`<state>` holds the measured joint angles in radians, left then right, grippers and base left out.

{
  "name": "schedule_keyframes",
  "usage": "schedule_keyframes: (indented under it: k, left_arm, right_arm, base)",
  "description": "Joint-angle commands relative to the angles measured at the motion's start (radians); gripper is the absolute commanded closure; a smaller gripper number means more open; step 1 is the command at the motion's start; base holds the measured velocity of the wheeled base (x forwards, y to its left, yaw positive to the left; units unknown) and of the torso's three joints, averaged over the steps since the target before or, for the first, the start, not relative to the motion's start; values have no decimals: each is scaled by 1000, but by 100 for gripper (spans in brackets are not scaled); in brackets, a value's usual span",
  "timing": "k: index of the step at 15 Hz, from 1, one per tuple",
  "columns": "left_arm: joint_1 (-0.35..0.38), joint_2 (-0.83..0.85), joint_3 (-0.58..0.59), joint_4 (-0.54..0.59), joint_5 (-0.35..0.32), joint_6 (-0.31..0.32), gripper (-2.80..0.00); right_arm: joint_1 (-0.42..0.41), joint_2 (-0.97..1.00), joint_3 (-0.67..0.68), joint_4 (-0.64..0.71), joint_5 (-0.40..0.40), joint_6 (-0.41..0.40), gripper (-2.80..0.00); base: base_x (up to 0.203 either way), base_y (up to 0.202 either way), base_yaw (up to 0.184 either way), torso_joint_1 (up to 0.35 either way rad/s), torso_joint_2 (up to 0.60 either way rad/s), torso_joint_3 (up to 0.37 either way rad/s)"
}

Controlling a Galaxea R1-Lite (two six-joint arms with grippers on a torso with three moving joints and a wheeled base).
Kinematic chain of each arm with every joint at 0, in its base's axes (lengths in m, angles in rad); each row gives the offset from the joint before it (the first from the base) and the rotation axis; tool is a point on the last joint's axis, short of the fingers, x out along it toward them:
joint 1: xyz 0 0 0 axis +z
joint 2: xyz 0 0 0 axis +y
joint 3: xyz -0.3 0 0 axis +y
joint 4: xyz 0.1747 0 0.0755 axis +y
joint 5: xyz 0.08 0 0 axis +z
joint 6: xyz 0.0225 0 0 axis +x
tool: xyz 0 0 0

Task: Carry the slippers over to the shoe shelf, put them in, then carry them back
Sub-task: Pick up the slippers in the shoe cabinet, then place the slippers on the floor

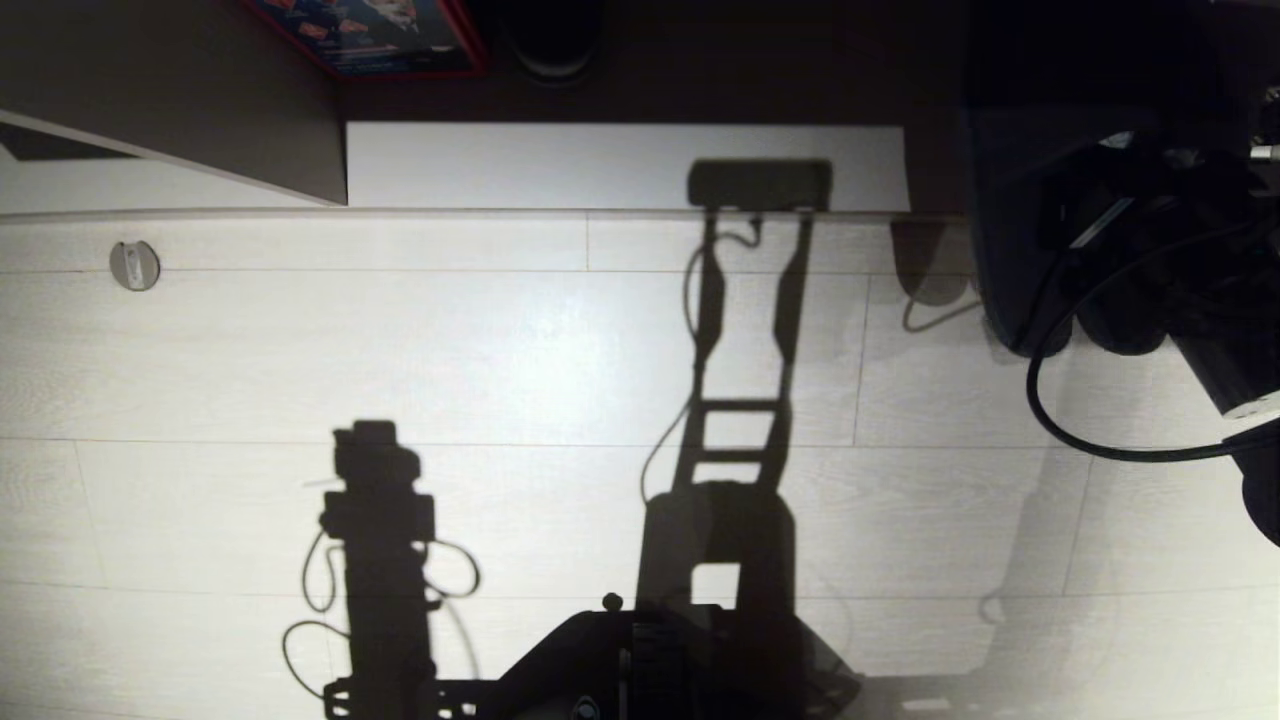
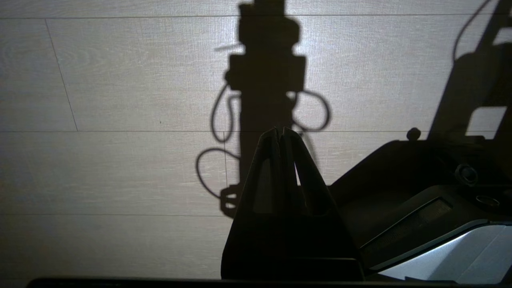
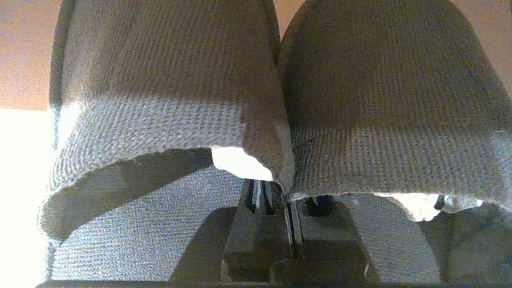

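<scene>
The right pincer (image 3: 289, 200) is clamped on the slippers (image 3: 280, 120): in the right wrist view its two fingers (image 3: 260, 224) stand pressed together on the inner edges where the two knitted uppers meet. The pair sits side by side, touching along that seam, toes pointing away from the wrist. A white tag (image 3: 240, 164) shows inside the opening of one slipper, and a pale patch shows under the upper of the other. Behind the slippers lies a brownish surface.

In the head view the right arm (image 1: 1150, 260) is a dark mass at the right edge, with a black cable (image 1: 1060, 410) looping below it; the slippers cannot be made out there. The shelf (image 1: 620, 165) lies ahead at the top, its light base board bare, with a red-edged box (image 1: 380, 40) beyond.

The left pincer (image 2: 281, 134) hangs over the pale plank floor (image 2: 120, 100), its fingertips together and gripping nothing, beside the robot's base (image 2: 420, 192). The robot's shadow falls across the floor.
</scene>
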<state>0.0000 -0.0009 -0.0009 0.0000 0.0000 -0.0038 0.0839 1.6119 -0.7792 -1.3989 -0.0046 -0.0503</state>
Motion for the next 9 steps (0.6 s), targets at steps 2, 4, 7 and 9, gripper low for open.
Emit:
schedule_keyframes:
  k: [2, 4, 7, 9]
  left_arm:
    - [0, 1, -1, 0, 0, -1, 0]
    - [0, 1, -1, -2, 0, -1, 0]
    - [0, 1, 0, -1, 0, -1, 0]
    - [0, 1, 1, 0, 0, -1, 0]
  right_arm:
    - [20, -91, 67, -6, -1, -4, 0]
    - [43, -169, 128, -1, -2, -12, 0]
    - [52, -230, 211, 15, -5, -13, 0]
    - [53, -307, 291, 39, -6, -14, 0]
  base:
    - [0, 0, 0, 0, 0, 0]
    - [0, 0, 0, 0, 0, 0]
    - [0, 0, 0, 0, 0, 0]
    - [0, 0, 0, 0, 0, 0]
